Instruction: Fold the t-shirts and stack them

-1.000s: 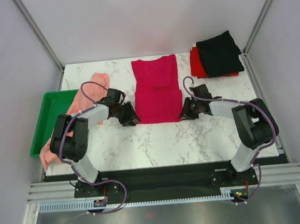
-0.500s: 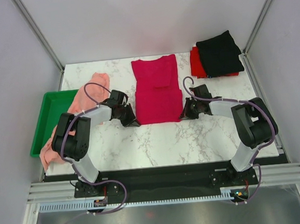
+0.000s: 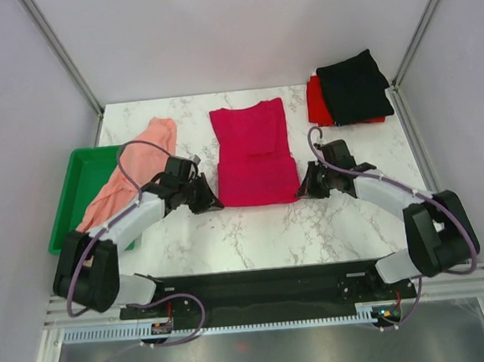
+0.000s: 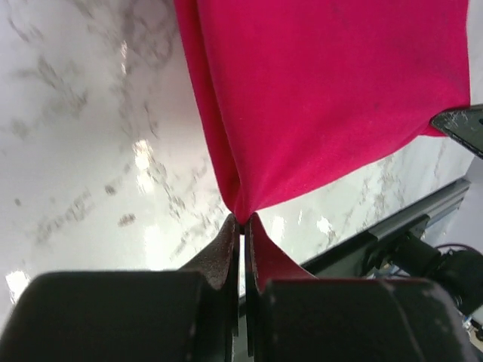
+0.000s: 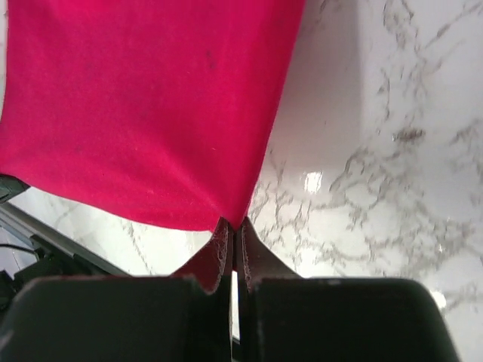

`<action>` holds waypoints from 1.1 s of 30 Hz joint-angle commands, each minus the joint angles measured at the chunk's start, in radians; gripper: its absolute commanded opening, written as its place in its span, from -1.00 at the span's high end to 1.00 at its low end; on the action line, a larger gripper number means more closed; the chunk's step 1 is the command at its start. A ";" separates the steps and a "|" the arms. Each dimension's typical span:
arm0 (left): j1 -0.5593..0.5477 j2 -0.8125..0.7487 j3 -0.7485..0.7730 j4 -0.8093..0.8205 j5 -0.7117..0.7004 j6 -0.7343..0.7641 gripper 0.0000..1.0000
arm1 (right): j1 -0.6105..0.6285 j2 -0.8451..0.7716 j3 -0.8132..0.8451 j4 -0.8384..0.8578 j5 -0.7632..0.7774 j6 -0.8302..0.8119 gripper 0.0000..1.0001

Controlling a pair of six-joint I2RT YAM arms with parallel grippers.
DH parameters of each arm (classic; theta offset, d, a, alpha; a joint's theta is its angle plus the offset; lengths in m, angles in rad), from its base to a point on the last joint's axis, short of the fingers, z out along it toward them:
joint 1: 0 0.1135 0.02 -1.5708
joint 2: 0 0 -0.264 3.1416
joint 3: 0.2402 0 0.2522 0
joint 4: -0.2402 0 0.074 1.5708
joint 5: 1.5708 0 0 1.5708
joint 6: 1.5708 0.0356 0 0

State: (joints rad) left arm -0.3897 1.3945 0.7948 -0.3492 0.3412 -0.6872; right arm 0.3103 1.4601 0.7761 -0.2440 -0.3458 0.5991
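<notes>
The crimson t-shirt (image 3: 254, 153) lies in the middle of the table, its near edge lifted, sleeves folded in. My left gripper (image 3: 213, 202) is shut on its near left corner, seen pinched in the left wrist view (image 4: 243, 217). My right gripper (image 3: 303, 191) is shut on its near right corner, seen in the right wrist view (image 5: 232, 223). The shirt fills part of both wrist views (image 4: 324, 90) (image 5: 143, 113). The salmon-pink t-shirt (image 3: 128, 169) lies crumpled across the tray's edge at the left. The black t-shirt (image 3: 354, 87) lies folded on the bright red t-shirt (image 3: 318, 99) at the back right.
A green plastic tray (image 3: 71, 194) sits at the table's left edge. Metal frame posts stand at the back corners. The marble tabletop (image 3: 263, 230) shows bare in front of the crimson shirt.
Both grippers have pulled toward the near edge holding the crimson shirt's corners, dragging the shirt a little nearer. Both grippers have risen.
</notes>
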 commanded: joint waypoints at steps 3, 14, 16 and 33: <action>-0.103 -0.221 -0.008 -0.155 -0.063 -0.089 0.96 | 0.015 -0.219 -0.017 -0.213 0.039 -0.001 1.00; -0.153 -0.324 0.277 -0.411 -0.232 -0.074 0.96 | 0.029 -0.313 0.293 -0.485 0.135 -0.011 1.00; -0.149 -0.252 0.332 -0.431 -0.266 -0.040 0.96 | 0.026 -0.241 0.366 -0.491 0.152 -0.027 1.00; 0.126 0.391 0.820 -0.433 -0.070 0.066 0.96 | -0.083 0.466 0.928 -0.488 0.076 -0.136 1.00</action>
State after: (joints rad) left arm -0.3187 1.6756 1.5204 -0.7742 0.2054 -0.6899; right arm 0.2577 1.8095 1.5993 -0.7311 -0.2703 0.4995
